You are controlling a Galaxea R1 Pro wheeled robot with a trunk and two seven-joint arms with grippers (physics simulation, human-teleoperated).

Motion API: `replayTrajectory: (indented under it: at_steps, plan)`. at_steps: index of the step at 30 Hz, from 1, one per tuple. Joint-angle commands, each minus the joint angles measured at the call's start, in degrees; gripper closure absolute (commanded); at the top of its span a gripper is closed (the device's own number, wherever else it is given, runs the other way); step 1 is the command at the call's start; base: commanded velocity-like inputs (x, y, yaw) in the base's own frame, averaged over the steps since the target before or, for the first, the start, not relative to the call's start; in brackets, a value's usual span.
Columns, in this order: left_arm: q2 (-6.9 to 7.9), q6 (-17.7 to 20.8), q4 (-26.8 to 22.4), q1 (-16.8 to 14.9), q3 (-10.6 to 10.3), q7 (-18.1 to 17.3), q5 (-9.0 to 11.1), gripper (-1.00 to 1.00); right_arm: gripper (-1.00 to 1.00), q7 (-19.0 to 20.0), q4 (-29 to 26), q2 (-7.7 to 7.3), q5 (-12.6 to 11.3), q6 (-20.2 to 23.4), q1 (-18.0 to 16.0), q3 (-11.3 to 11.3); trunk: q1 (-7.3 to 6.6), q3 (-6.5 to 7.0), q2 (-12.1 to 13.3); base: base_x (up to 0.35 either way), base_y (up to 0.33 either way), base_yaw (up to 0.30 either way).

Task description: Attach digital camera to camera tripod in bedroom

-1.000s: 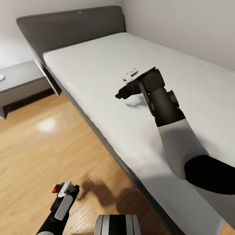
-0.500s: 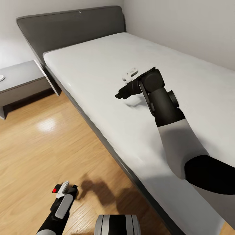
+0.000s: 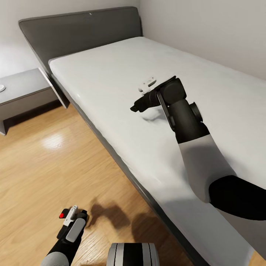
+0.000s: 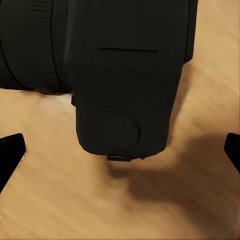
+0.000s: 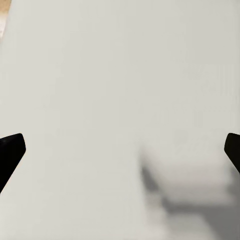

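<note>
The black digital camera (image 4: 125, 75) is close against the palm in the left wrist view, above the wood floor. In the head view its red button (image 3: 64, 214) shows at my left gripper (image 3: 72, 221), low at the near left over the floor. That gripper is open around the camera, its fingertips (image 4: 11, 155) spread wide on either side of the body. My right gripper (image 3: 135, 108) is open, reaching out over the white mattress (image 3: 111, 74) with nothing between its fingers (image 5: 10, 152). The camera tripod is out of view.
A small white device (image 3: 147, 84) is mounted on my right wrist. The grey headboard (image 3: 81, 33) stands at the back, and a grey nightstand (image 3: 22, 88) at the left. The bed's dark side rail (image 3: 122, 162) runs diagonally beside the wood floor (image 3: 44, 166).
My left gripper has moved slightly, but the camera has stayed where it was. The right arm has not moved.
</note>
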Motion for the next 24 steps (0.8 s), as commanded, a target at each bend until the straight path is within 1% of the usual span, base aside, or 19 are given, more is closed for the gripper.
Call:
replayTrajectory:
  at_steps: [1,5,8,24]
  plan:
    - [-0.04,-0.37,-0.05,-0.02,0.08,0.02,0.61,-1.00,-1.00,0.53,-0.04,0.01,0.60,0.14,-0.04,0.01,-0.01,-0.04,-0.01,0.000,0.000,0.000]
    - [-0.02,-2.37,1.39,-0.44,0.10,0.06,0.77,-1.00,-1.00,0.53,-0.04,-0.02,0.60,0.14,-0.04,0.01,-0.01,-0.04,-0.01,0.000,0.000,0.000]
    - [-0.01,-2.91,2.07,-0.55,0.06,0.07,0.80,-1.00,-1.00,0.53,-0.04,-0.05,0.60,0.14,-0.04,0.01,-0.01,-0.04,-0.01,0.000,0.000,0.000]
    - [0.04,-3.65,4.22,-0.65,0.05,0.04,1.19,-1.00,-1.00,0.53,-0.04,-0.04,0.58,0.14,-0.04,0.01,-0.01,-0.04,-0.01,0.000,0.000,0.000]
